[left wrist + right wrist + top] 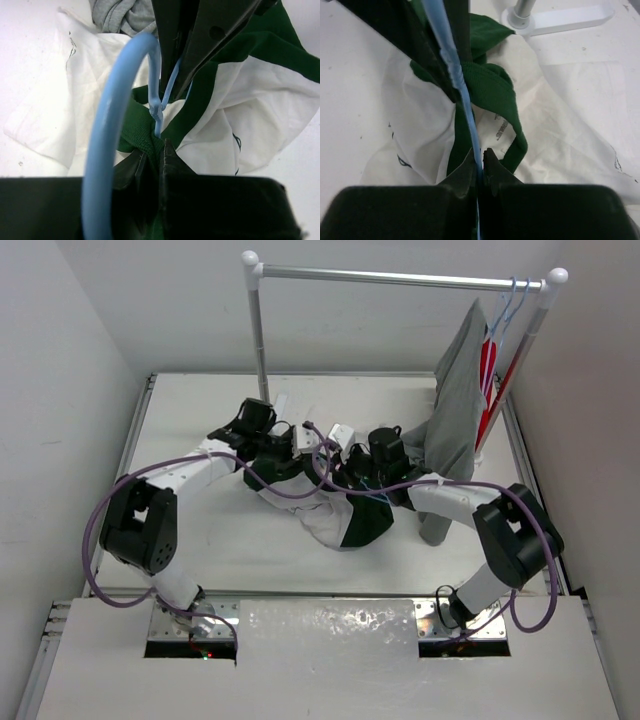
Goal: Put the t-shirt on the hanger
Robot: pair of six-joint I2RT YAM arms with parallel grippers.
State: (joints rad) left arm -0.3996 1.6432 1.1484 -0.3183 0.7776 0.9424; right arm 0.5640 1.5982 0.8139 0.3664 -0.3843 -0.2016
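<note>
- Both arms bent inward, wrists low.
- The left gripper (159, 150) pinched the t-shirt at its green collar, by the hanger's neck.
- The right gripper (480, 161) pinched the hanger wire.
- The t-shirt (328, 527) lay bunched on the table (200, 545) beneath.

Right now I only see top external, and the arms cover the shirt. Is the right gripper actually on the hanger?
Observer: Yes. The right gripper is shut on the hanger wire, which runs between its fingertips.
Operator: Left?
Observer: The left gripper is shut on the t-shirt at its green collar, bunched right at the hanger's twisted neck.
Operator: Hook through the collar?
Observer: Green collar sits on both sides of the wire at the twist; the hook is bare beyond it. Fully through, I cannot tell.
</note>
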